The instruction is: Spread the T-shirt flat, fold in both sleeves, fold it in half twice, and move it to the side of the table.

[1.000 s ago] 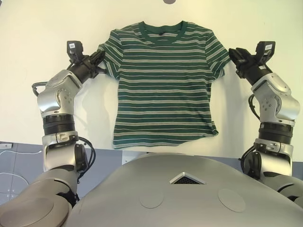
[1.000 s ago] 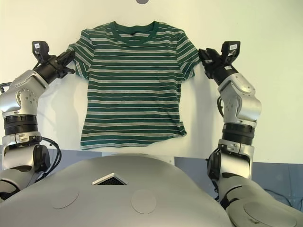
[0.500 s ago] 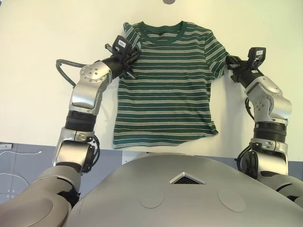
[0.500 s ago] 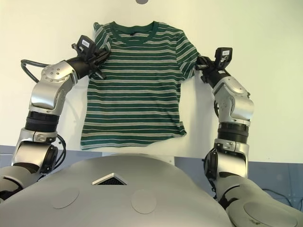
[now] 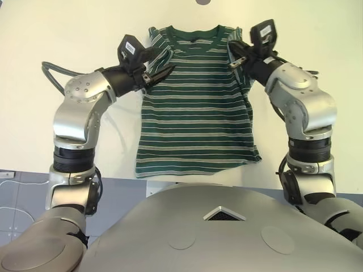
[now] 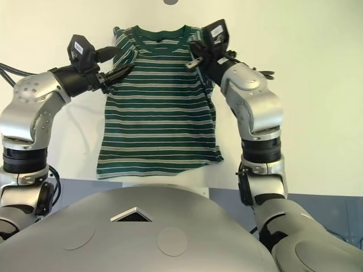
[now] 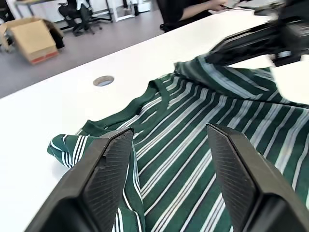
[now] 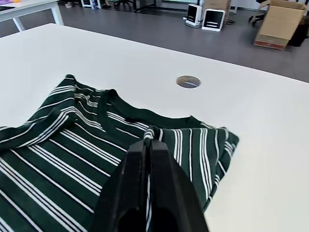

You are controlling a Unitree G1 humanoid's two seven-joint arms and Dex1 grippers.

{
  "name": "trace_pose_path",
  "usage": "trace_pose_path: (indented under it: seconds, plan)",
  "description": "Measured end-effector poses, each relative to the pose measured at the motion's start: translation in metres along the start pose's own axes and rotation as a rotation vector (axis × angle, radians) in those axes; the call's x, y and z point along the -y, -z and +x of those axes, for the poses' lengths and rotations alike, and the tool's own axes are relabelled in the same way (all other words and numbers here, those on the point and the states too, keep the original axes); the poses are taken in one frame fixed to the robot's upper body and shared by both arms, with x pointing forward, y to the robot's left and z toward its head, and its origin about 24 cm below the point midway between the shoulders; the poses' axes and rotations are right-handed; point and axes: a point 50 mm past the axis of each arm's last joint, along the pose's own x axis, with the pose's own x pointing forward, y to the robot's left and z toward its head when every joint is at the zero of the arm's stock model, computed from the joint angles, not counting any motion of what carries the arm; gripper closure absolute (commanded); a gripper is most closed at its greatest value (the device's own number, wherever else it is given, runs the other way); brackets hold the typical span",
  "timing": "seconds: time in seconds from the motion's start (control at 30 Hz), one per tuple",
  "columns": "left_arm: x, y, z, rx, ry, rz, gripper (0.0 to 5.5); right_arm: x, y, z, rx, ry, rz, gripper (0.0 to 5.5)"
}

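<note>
The left gripper (image 7: 169, 131) hangs just above the T-shirt (image 5: 195, 124) with its two fingers spread wide and nothing between them. The left sleeve (image 7: 72, 145) lies below it, turned in over the chest. The right gripper (image 8: 147, 145) has its fingers pressed together. A bit of striped cloth seems to be pinched at their tips, though the fingers hide the contact itself, so I take it to be holding the edge of the right sleeve (image 8: 198, 145), which it carries inward over the shoulder. The shirt lies face up in the middle of the white table (image 5: 51, 22), collar away from the robot and hem close to the near edge. The body is mostly smooth, with a small ripple at the hem corner on the robot's right. This is light, limp knit (no stiffness to speak of). It will likely sag and drag rather than hinge cleanly, and it should slide easily on the slick tabletop. The best hold is probably on seams, cuffs or hem corners, where the cloth is doubled, with both arms lifting together for the half folds. A round cable hole (image 8: 188, 81) sits in the table beyond the collar, well apart from the shirt. Cardboard boxes (image 8: 275, 24) and office chairs stand on the floor behind, and none of them blocks the work.
</note>
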Motion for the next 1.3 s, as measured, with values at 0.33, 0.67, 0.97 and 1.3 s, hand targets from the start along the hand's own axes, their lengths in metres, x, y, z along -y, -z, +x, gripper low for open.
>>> trace_pose_path:
  seconds: [0.33, 0.67, 0.97, 1.3]
  plan:
    - [0.018, 0.008, -0.102, -0.531, 0.528, 0.452, 1.36, 0.051, -0.014, -0.081, -0.117, -0.112, -0.364, 2.89]
    - [0.007, 0.046, -0.117, -0.525, 0.471, 0.699, 1.07, 0.047, 0.076, -0.166, -0.391, -0.733, -0.970, 2.59]
    - [-0.049, 0.095, -0.039, -0.316, -0.215, 0.082, 1.07, 0.045, 0.082, -0.144, -0.206, -0.640, -0.977, 2.59]
    - [-0.050, 0.092, 0.000, -0.227, -0.159, -0.035, 1.07, 0.037, 0.079, -0.126, -0.147, -0.609, -0.943, 2.59]
